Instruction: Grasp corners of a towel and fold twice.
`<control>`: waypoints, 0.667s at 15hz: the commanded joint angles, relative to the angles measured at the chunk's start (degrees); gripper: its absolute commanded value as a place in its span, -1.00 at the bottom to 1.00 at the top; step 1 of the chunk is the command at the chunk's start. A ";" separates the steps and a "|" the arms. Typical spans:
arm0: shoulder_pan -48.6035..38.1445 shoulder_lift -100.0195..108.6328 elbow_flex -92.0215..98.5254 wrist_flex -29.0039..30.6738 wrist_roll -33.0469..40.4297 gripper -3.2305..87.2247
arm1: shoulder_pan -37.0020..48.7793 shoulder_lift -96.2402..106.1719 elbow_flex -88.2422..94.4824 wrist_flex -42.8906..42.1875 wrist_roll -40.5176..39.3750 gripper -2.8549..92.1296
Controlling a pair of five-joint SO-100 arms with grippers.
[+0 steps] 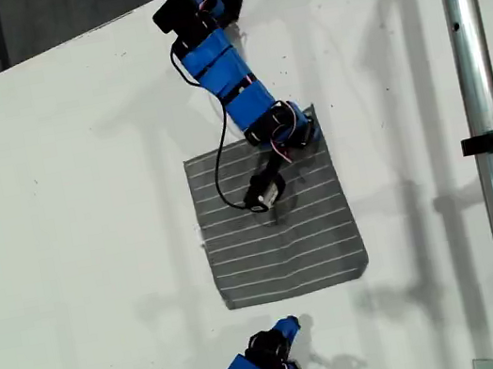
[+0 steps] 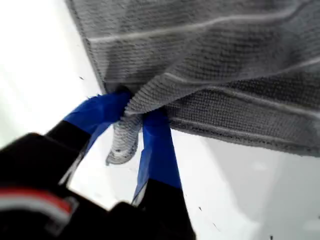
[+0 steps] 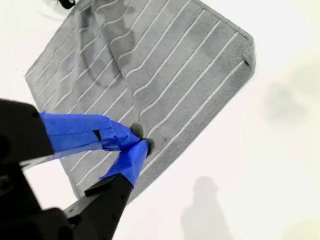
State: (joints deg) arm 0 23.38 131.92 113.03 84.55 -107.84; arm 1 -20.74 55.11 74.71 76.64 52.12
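On the white table [image 1: 72, 225], exterior view: towel [image 1: 279, 231] lies flat mid-table, stripes crosswise, long axis top to bottom; no readable writing | first wrist view: my first gripper [image 2: 135, 117] pinching a towel corner [image 2: 122, 145] | second wrist view: my second gripper [image 3: 139, 141] pressed together, tips over the towel's near edge.

Towel [image 1: 280, 236] on table [image 1: 64, 178]; arm [image 1: 225, 64] above
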 commanded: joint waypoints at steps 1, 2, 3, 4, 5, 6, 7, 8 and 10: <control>0.70 -0.09 -1.49 -0.18 -1.32 -0.96 | 0.18 -1.05 -0.62 -0.88 0.44 -0.94; 0.44 -2.81 -4.75 1.58 -1.14 -0.96 | 0.35 -0.97 -0.79 -0.79 0.18 -0.94; -0.09 -8.61 -12.13 6.94 -2.29 -0.96 | 0.70 -0.97 -0.79 -0.79 0.09 -0.94; -0.62 -15.56 -21.53 11.25 -0.18 -0.96 | 0.88 -1.14 -0.70 -0.88 -0.26 -0.94; -1.32 -19.86 -28.04 11.43 3.16 -0.96 | 1.05 -1.14 -0.70 -0.88 -0.26 -0.94; -1.67 -23.64 -33.22 10.99 7.47 -0.93 | 1.05 -1.05 -0.79 -0.97 -0.26 -0.94; -1.85 -26.89 -37.88 10.99 10.46 -0.57 | 0.97 -1.05 -0.97 -1.14 -0.26 -0.94; -1.85 -30.15 -42.36 11.07 14.24 -0.32 | 0.70 -1.14 -0.97 -1.49 -0.26 -0.94; -2.55 -33.84 -46.67 11.16 19.86 -0.18 | 0.62 -1.49 -0.97 -1.85 0.00 -0.94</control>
State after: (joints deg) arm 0 22.24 98.70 71.46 95.36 -90.79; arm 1 -20.65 54.32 73.83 75.76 52.12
